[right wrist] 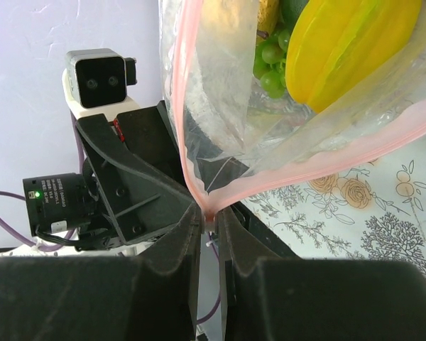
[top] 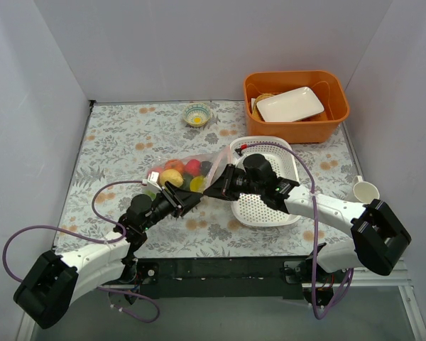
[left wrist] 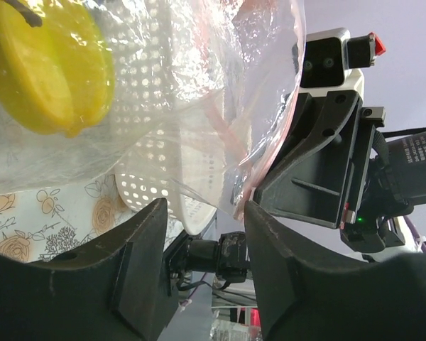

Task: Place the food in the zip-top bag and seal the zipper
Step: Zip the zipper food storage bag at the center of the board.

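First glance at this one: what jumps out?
A clear bag stuffed with bright toy fruit is mid-table. The right claw pinches its pink zipper strip; the left claw gapes open beside it. At the far right, an orange tub holds a white plate.

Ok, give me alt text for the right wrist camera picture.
The right gripper pinches the pink zipper strip of a clear bag holding a yellow fruit and green grapes. A floral tablecloth shows at lower right.
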Controlling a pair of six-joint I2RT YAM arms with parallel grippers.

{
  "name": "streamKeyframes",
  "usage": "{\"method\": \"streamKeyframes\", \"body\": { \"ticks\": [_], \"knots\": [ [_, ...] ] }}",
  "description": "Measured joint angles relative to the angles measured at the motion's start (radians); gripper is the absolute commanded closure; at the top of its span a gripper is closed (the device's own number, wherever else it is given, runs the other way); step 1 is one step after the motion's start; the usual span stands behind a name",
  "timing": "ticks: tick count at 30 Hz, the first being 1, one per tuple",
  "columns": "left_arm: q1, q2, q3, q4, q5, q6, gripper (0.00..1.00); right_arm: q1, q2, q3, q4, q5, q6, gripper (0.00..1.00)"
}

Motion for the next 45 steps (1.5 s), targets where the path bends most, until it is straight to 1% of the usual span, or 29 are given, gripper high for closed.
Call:
{"method": "streamKeyframes", "body": {
  "ticks": [9,13,17,19,20,22,23,26,27,34,45],
  "knots": [
    [0.0,0.006,0.0,0.018,-0.031,0.0,0.51,-0.002,0.0,-0.001,0.007,-0.006,0.0,0.95],
    [0.0,0.037,0.002,0.051,-0.034,0.0,0.56,-0.002,0.0,-0.001,0.008,-0.006,0.0,0.95],
    [0.0,0.069,0.014,0.071,-0.032,-0.001,0.63,-0.001,0.0,-0.001,0.008,-0.006,0.0,0.95],
    [0.0,0.081,0.021,0.079,-0.029,-0.001,0.65,-0.001,0.0,-0.001,0.008,-0.005,0.0,0.95],
    [0.0,0.085,0.023,0.082,-0.029,-0.001,0.69,-0.002,0.0,-0.001,0.008,-0.005,0.0,0.96],
    [0.0,0.09,0.028,0.084,-0.027,-0.001,0.72,-0.002,0.0,-0.001,0.008,-0.005,0.0,0.95],
    [0.0,0.09,0.031,0.084,-0.027,-0.001,0.8,-0.002,0.0,-0.001,0.007,-0.005,0.0,0.96],
    [0.0,0.09,0.042,0.083,-0.024,-0.002,0.92,-0.001,0.0,-0.003,0.006,-0.004,0.0,0.96],
    [0.0,0.09,0.047,0.082,-0.024,-0.002,1.0,-0.002,0.0,-0.004,0.006,-0.003,0.0,0.96],
    [0.0,0.075,0.066,0.027,-0.016,-0.002,1.0,-0.001,0.0,-0.004,0.004,0.0,-0.001,0.95],
    [-0.001,-0.08,0.046,-0.124,-0.017,-0.003,1.0,-0.006,0.0,-0.004,0.004,-0.002,-0.001,0.95]
  ]
}}
